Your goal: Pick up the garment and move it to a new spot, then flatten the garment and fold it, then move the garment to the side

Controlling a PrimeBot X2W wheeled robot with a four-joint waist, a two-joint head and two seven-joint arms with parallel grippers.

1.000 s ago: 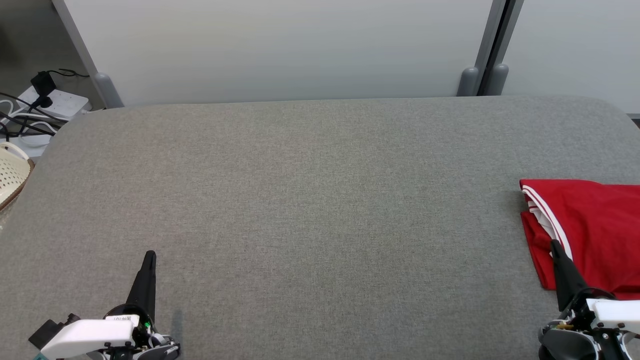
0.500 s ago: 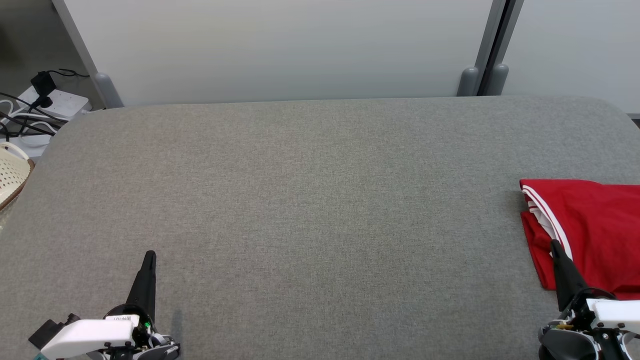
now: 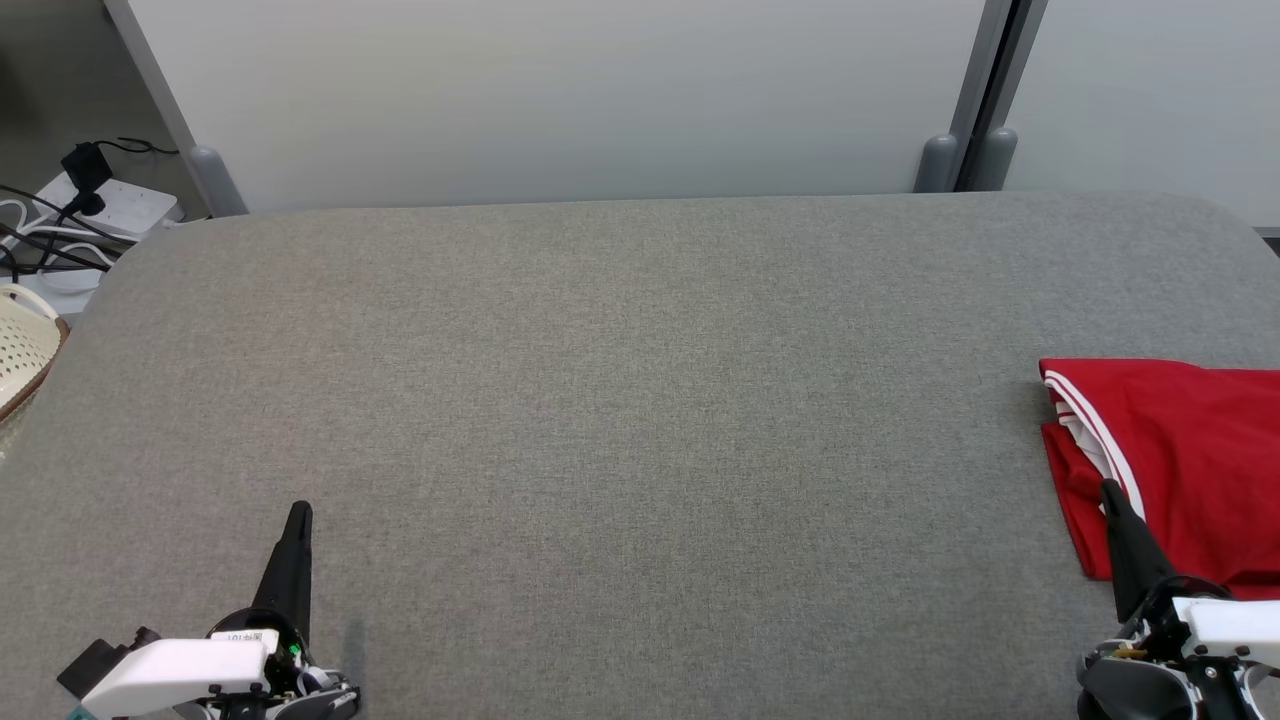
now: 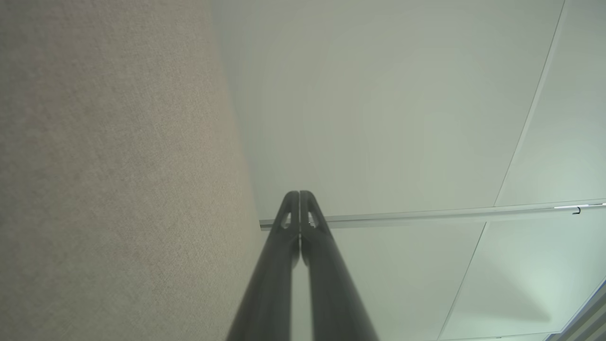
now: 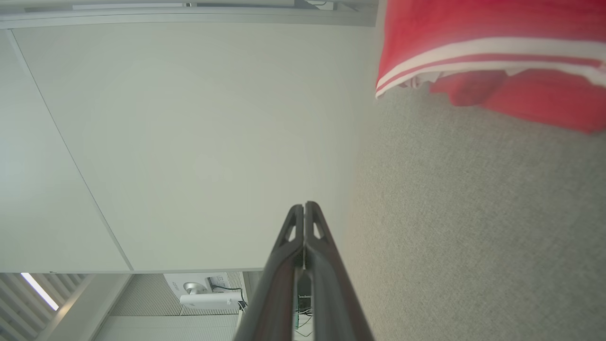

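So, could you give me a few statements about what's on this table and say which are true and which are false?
1. The red garment lies folded near the right edge of the table. True.
2. The right end effector is gripping the garment. False: its fingers are shut on nothing, and the right wrist view shows the cloth lying apart from them.
3. The left end effector is shut and empty. True.
4. The garment has yellow stripes. False: the stripes are white.
5. A pale basket sits beside the table's left end. True.
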